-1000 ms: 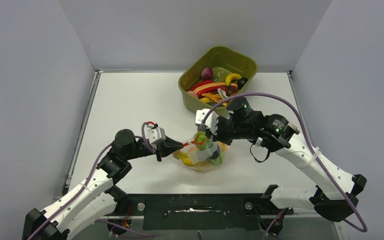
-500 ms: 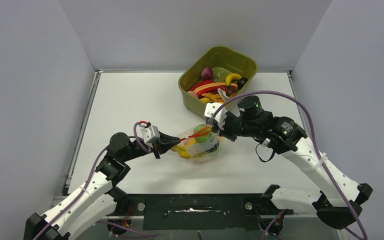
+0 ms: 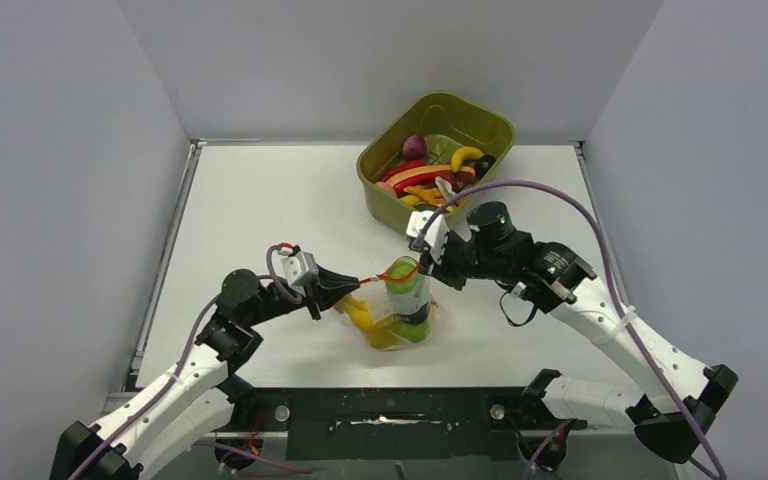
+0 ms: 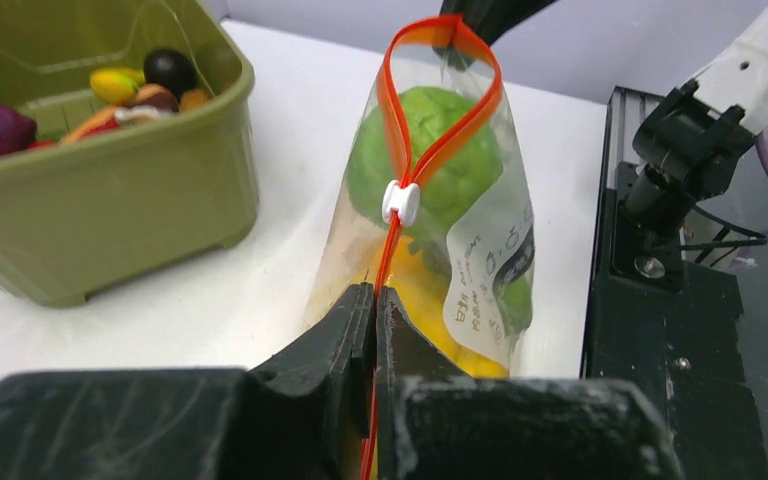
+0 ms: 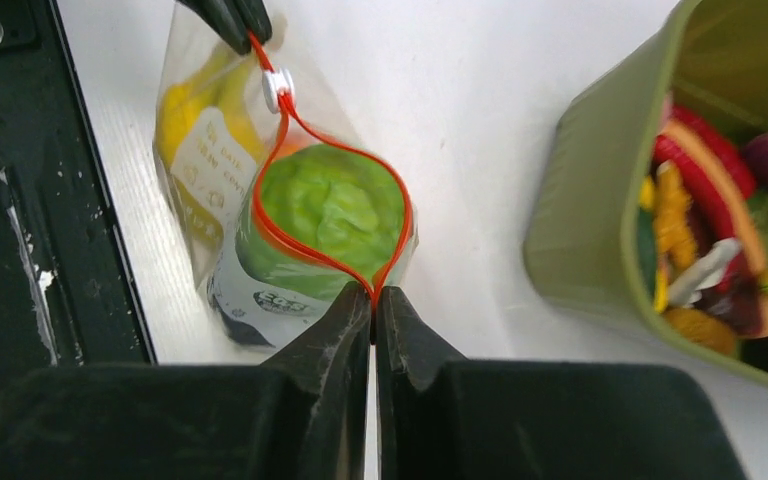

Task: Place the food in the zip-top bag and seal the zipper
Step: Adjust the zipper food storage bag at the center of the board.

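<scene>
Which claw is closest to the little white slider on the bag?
The left claw: the white slider sits just past its tips. The right claw pinches the far end of the bag, across the open loop.

One zip-top bag (image 3: 400, 320), one olive tub (image 3: 382, 196), one white slider (image 4: 400, 202), two end effectors (image 3: 357, 285) (image 3: 420, 265).

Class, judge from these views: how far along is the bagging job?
Done: food sits in the bag. In hand: left gripper and right gripper each pinch an end of the zipper. Left: past the white slider it gapes open, so sealing remains.
</scene>
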Available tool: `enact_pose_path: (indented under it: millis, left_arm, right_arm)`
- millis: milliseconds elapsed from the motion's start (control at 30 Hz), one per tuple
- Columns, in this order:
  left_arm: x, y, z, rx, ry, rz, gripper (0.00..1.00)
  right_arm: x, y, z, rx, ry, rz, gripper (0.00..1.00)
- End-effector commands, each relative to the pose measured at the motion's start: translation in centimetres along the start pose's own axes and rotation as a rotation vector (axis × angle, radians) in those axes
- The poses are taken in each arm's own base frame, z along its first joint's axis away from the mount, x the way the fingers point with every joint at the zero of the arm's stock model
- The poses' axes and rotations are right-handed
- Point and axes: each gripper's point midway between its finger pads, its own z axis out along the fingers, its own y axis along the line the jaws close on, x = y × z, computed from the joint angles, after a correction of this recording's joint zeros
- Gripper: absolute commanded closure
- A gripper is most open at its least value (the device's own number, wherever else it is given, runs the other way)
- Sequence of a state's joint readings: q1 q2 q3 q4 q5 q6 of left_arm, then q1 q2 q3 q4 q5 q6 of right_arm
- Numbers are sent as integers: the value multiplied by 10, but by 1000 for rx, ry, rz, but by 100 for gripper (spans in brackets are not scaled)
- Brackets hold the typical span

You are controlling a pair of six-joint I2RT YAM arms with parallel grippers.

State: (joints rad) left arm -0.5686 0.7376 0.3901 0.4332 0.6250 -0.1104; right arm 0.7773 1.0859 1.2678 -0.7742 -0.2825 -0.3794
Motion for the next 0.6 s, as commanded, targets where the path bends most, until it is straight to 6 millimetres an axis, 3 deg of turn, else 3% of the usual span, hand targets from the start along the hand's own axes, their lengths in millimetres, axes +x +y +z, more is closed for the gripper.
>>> enact_pose_path:
  millis: [0, 167, 267, 367, 467, 567]
  left_arm:
    - [-1, 3, 0, -7, -31, 1, 100]
    - [8, 2, 2, 8, -19, -26, 100]
    - [8, 2, 4, 13, -27, -34, 100]
    - [8, 2, 4, 10, -31, -33, 100]
    - [8, 3, 5, 10, -32, -35, 100]
    - [5, 3, 5, 12, -34, -32, 100]
  right_arm:
    - [-3, 3, 28, 1, -119, 137, 96]
    - [10, 6, 67, 40, -267, 350, 100]
    - [19, 16, 86, -15, -256, 393, 100]
    - [28, 17, 93, -11, -208, 396, 100]
    - [24, 24, 97, -61, -220, 369, 100]
    - [23, 21, 90, -45, -175, 341, 100]
